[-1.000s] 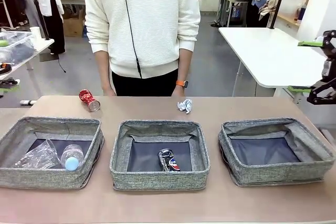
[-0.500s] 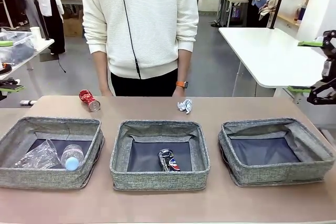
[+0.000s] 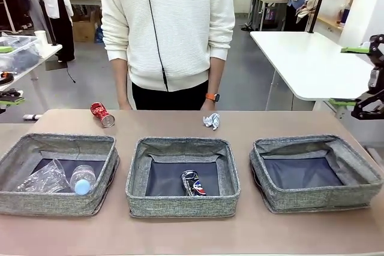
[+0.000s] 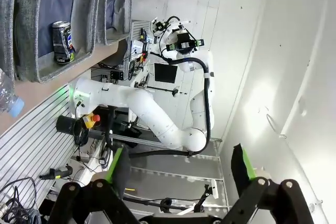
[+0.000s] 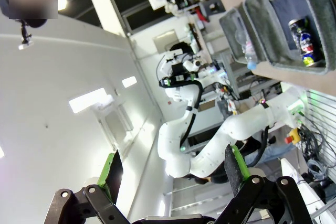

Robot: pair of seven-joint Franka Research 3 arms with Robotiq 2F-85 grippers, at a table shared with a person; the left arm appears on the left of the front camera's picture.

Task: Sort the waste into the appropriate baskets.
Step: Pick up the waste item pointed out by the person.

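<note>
Three grey baskets stand in a row. The left basket [image 3: 24,148] holds a clear plastic bag [image 3: 43,179] and a clear bottle [image 3: 82,179]. A dark blue-silver can [image 3: 192,183] lies in the middle basket [image 3: 180,145]. Nothing lies in the right basket [image 3: 360,175]. A crushed red can [image 3: 102,114] and a white paper wad [image 3: 211,121] lie on the table behind the baskets. My right gripper [image 3: 350,76] hangs open at the right edge, high and clear of everything. My left gripper [image 4: 179,166] is open too, nothing between its fingers.
A person in a white sweater [image 3: 168,28] stands at the far side, hands down by the table edge near the paper wad. A white table [image 3: 306,58] stands behind on the right. Bare tabletop [image 3: 252,232] runs in front of the baskets.
The person has shifted slightly to the right. Both grippers and all the litter stay where they were.
</note>
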